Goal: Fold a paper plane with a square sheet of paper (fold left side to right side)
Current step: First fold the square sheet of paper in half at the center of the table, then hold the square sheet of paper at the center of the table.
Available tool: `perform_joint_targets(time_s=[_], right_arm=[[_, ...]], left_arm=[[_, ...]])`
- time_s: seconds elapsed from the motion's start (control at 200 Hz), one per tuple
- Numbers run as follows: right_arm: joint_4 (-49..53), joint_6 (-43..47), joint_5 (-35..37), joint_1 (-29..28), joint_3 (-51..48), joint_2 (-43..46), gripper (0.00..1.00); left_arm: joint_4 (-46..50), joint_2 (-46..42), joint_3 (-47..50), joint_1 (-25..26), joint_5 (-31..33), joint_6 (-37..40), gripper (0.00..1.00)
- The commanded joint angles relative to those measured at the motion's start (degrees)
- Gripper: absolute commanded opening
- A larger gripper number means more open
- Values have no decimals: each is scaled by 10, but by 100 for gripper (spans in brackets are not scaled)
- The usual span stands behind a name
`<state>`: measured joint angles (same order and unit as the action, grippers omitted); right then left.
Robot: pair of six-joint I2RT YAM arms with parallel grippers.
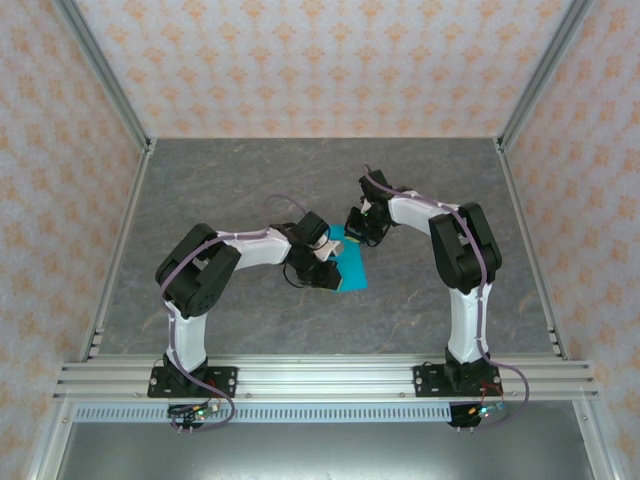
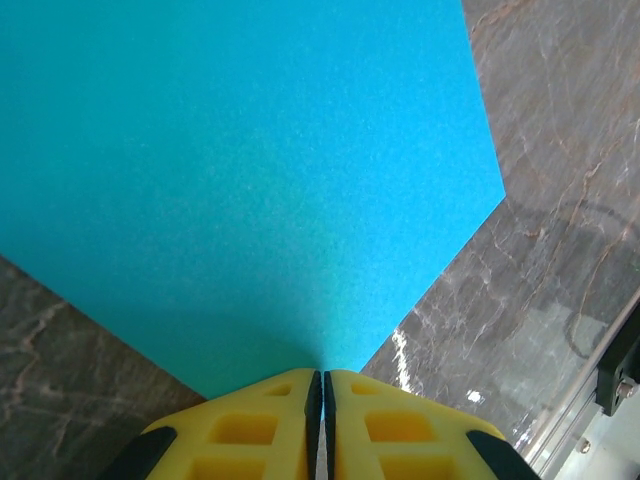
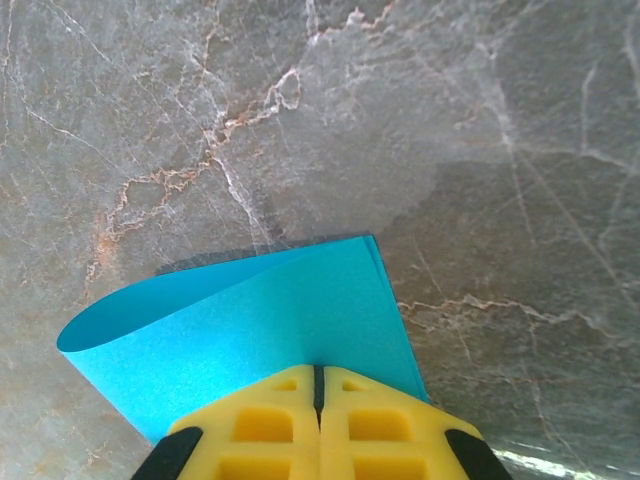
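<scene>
Curling over on itself near the centre of the top view, the square sheet of paper (image 1: 353, 268) lies on the grey marbled bench (image 1: 250, 180) between the two arms, its fold not yet creased. In the right wrist view the bend at lower left is a soft open loop, while two layers meet at a corner in mid-frame. To do this fold well, I judge the edges should be squared flush before the loop is pressed flat, without tugging the thin paper. The left gripper (image 2: 318, 385) is slightly open at a corner of the sheet at bottom centre; the right gripper (image 3: 318, 375) is pinched closed on the doubled paper.
</scene>
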<state>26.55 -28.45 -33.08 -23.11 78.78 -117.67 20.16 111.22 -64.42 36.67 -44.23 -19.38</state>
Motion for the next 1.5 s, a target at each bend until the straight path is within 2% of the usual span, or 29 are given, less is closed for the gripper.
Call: perform_joint_targets(time_s=[0.0, 0.115, 0.255, 0.41, 0.53, 0.836, 1.106, 1.271, 1.351, 1.421, 1.491], right_arm=[[43, 1, 52, 2, -4, -33, 5], [45, 3, 51, 2, -4, -33, 5], [38, 7, 44, 2, -8, -28, 5], [25, 8, 35, -1, -12, -21, 6], [22, 9, 31, -3, -11, -21, 6], [15, 9, 24, -6, -11, -19, 6], [-2, 17, 14, -6, -7, 2, 7], [1, 27, 12, -5, 16, 41, 12], [9, 34, 28, -5, 16, 76, 16], [21, 42, 42, -4, 9, 110, 24], [35, 49, 51, -5, -12, 143, 25]], left_arm=[[71, -12, 28, 17, -24, 9, 13], [64, -14, 36, 19, -28, 7, 13], [61, -76, 29, 16, -20, 1, 13], [3, -109, 21, -41, -27, -64, 13], [-27, -75, -6, -69, -29, -98, 13], [-28, 53, -101, -70, -11, -105, 12], [-18, 81, -108, -70, 9, -109, 12], [-16, 83, -86, -68, 17, -117, 11], [-23, 82, -75, -67, 19, -132, 11], [-19, 83, -74, -65, 26, -132, 11], [-14, 84, -77, -63, 30, -132, 11]])
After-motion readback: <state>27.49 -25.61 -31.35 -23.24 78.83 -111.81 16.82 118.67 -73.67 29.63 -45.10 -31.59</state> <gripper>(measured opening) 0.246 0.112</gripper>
